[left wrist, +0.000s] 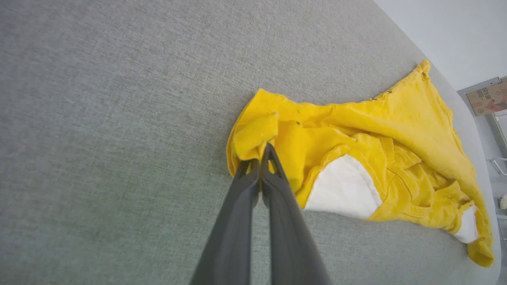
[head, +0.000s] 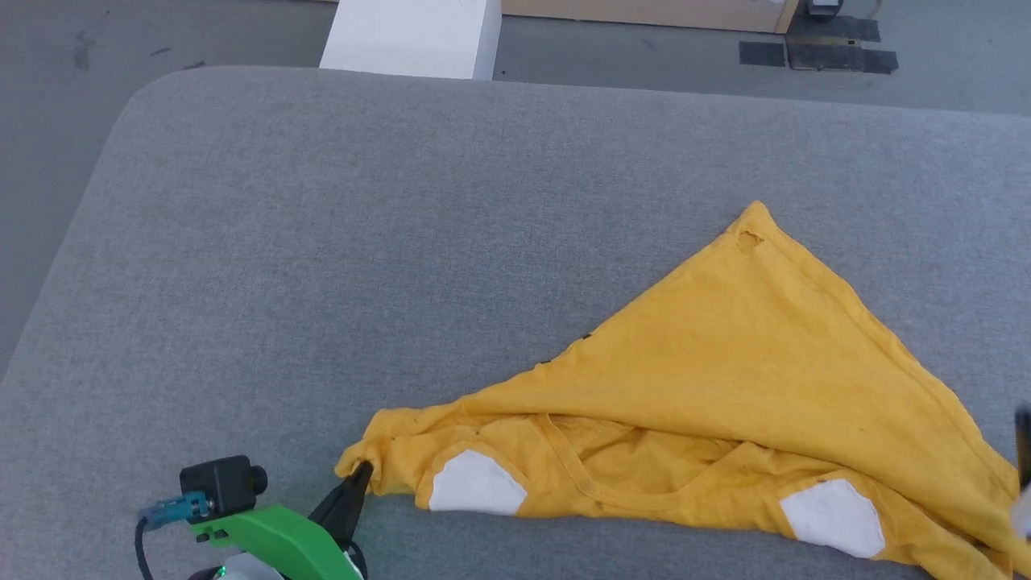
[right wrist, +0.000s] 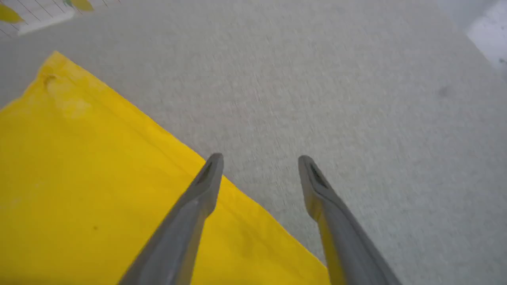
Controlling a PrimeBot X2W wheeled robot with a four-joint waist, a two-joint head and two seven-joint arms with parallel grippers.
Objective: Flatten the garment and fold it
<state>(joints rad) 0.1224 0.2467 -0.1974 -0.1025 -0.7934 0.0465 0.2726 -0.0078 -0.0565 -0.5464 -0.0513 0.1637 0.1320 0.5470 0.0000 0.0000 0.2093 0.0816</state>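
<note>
Mustard-yellow cloth, the garment (head: 725,362), lies in a rumpled triangle on the near right of the grey padded desk (head: 322,242) in the head view, neither flat nor folded, so nearly all the task is left; a white box (head: 411,36) stands beyond the far edge, well out of the way. From the left wrist, the left gripper (left wrist: 263,158) has its jaws clenched on the bunched left corner. From the right wrist, the right gripper (right wrist: 259,158) hangs with jaws spread and empty over the garment's straight edge.

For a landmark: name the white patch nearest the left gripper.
The left-hand white patch, just beside the left gripper pinching the garment; the other patch lies far right.
</note>
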